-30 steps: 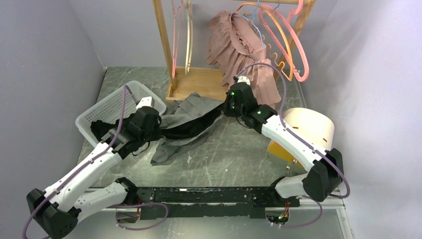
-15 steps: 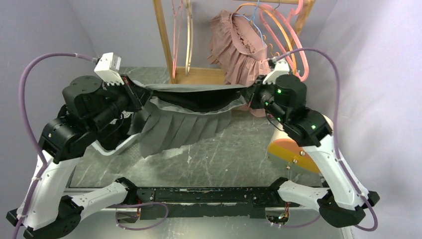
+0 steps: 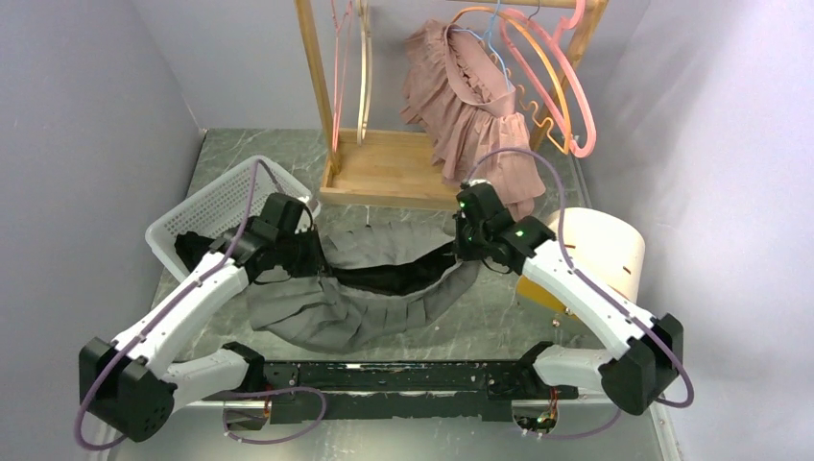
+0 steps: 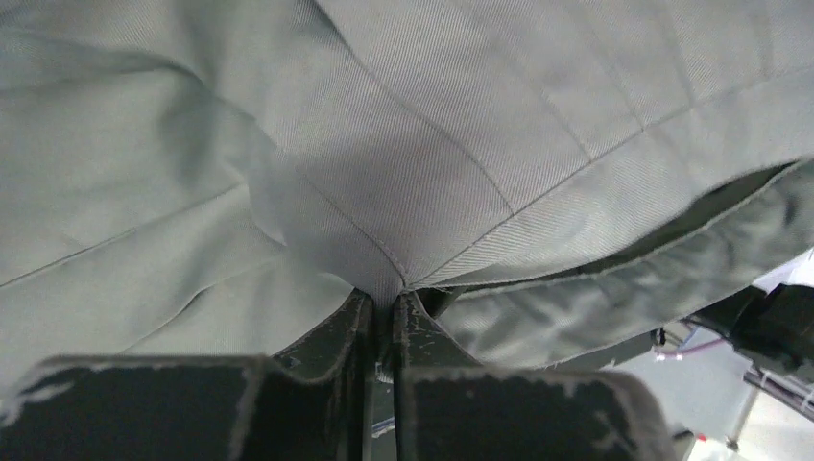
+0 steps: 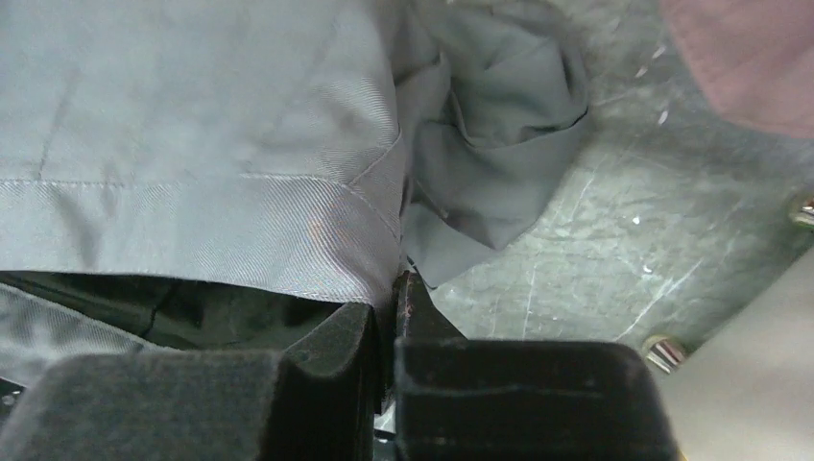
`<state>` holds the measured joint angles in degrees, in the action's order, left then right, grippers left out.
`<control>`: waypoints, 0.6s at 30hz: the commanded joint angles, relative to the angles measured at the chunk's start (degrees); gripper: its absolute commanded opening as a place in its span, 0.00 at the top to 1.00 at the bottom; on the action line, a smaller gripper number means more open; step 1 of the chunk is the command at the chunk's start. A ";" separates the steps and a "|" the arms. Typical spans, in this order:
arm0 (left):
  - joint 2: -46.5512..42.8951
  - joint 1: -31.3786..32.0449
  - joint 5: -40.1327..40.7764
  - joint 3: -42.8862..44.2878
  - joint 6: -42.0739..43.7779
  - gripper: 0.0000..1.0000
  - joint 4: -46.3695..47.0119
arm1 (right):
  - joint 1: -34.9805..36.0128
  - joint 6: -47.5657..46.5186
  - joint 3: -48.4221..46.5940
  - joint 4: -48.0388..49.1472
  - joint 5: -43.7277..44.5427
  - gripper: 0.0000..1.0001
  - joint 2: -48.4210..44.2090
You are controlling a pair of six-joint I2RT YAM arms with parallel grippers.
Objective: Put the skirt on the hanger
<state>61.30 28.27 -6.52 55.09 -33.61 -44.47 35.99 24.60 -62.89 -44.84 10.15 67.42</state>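
The grey pleated skirt [image 3: 336, 312] sags between my two grippers low over the table, its dark waistband opening facing up. My left gripper [image 3: 312, 257] is shut on the waistband's left end; in the left wrist view the skirt [image 4: 413, 144] is pinched between the jaws of the left gripper [image 4: 384, 300]. My right gripper [image 3: 461, 240] is shut on the right end, where the right gripper [image 5: 395, 288] clamps the waistband of the skirt [image 5: 192, 144]. Pink and orange hangers [image 3: 566, 96] hang on the wooden rack at the back right, far from the left gripper.
A ruffled pink garment [image 3: 470, 106] hangs on the rack above its wooden base [image 3: 384, 168]. More hangers [image 3: 363, 77] hang at the rack's left post. A white basket [image 3: 221, 206] with dark clothes stands at the left. A cream cylinder [image 3: 600, 245] stands at the right.
Both arms lifted the skirt and stretched it in the air half a second ago. They have since come down toward the near side, and the skirt now sags onto the table.
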 commanded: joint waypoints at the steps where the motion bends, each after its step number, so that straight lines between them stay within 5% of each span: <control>1: 0.79 -3.16 -12.27 -5.54 -1.16 0.83 10.95 | -0.47 1.47 2.73 8.42 -2.22 1.00 1.92; 5: 1.71 -3.66 -11.53 -7.54 0.16 0.57 11.03 | -0.86 1.97 3.78 12.74 -2.77 1.00 5.05; 9: 0.79 -3.68 -9.57 -7.70 1.09 0.45 9.23 | -1.38 2.77 3.03 15.11 -2.48 0.97 7.74; 18: -0.86 -3.82 -5.03 -6.85 2.34 0.46 5.16 | -3.17 3.22 1.55 16.68 -2.41 0.94 9.33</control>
<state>61.21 25.15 -13.54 47.70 -32.64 -37.50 33.76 27.16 -59.29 -30.48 7.86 76.88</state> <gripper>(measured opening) 0.554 0.066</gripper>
